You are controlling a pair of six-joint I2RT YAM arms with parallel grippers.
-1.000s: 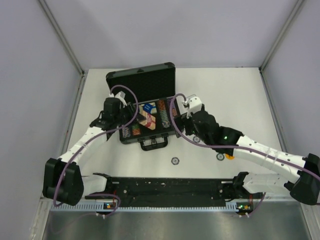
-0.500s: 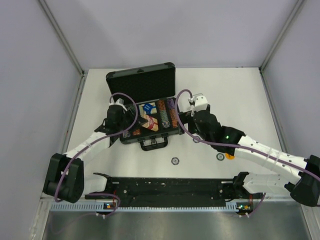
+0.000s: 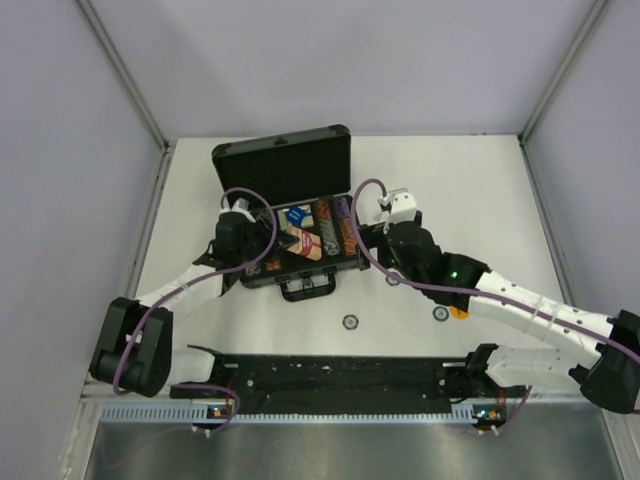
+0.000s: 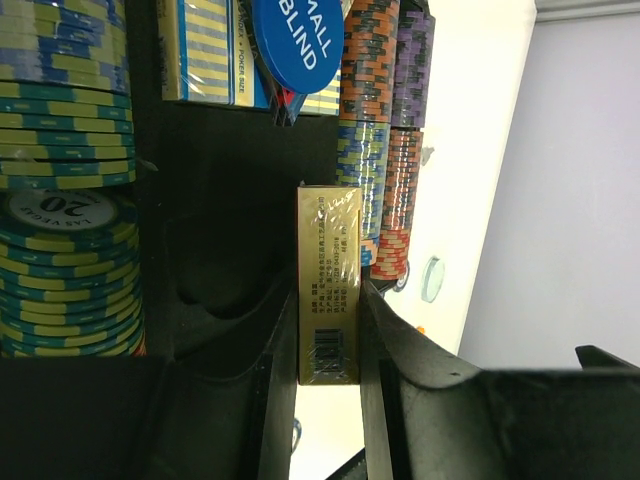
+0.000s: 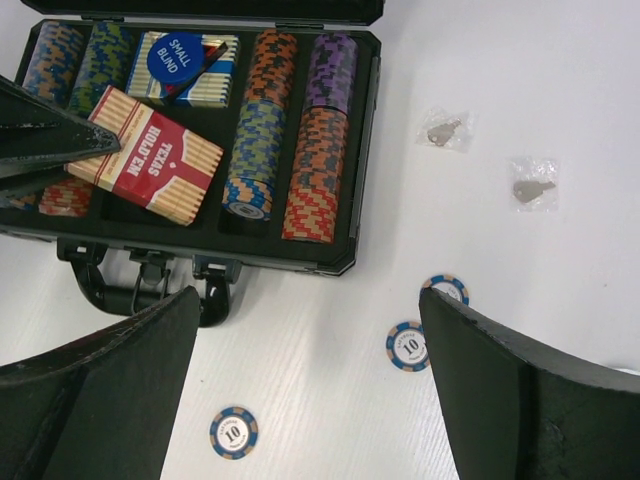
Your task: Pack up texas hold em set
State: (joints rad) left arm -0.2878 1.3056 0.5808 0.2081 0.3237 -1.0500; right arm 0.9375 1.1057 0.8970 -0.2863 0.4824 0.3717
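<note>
while left claw (image 4: 328, 295) tight on red deck (image 5: 148, 152), right claw (image 5: 308, 300) wide; loose chips (image 5: 407, 346) outside briefcase (image 5: 366, 160)

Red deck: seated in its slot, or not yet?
Not seated: the red deck lies askew across the case, gripped by the left fingers.

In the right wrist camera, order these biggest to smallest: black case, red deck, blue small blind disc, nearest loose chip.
1. black case
2. red deck
3. blue small blind disc and nearest loose chip look alike, so unranked.
</note>
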